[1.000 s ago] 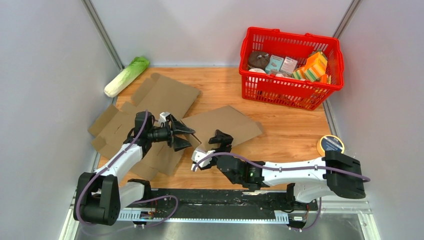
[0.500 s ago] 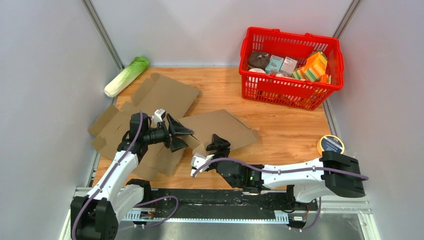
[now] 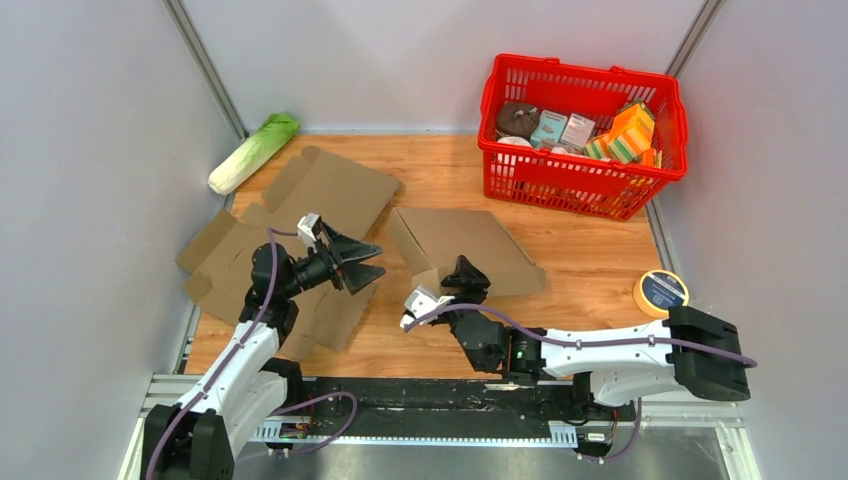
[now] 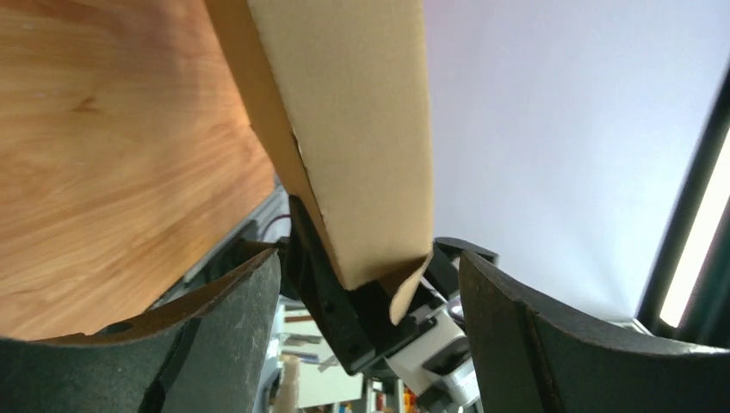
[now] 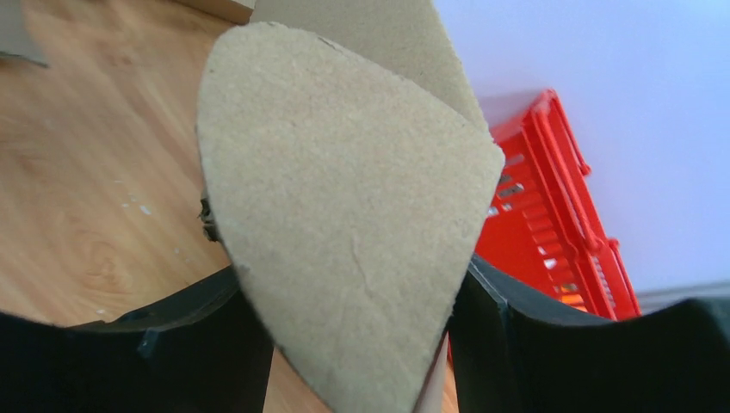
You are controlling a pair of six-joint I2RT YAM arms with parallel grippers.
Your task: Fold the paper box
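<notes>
While the right gripper [image 3: 468, 278] is clamped on the near-left flap of the cardboard box blank [image 3: 470, 240], that corner stands raised. The rest of the blank is folded up into a box shape, held off the table. The left gripper [image 3: 378, 259] is just beside it, fingers spread, holding nothing. Folding looks well advanced. The next move likely has the right press the box down. The blank's long axis seems roughly left-to-right, and the held flap points toward the arms.
</notes>
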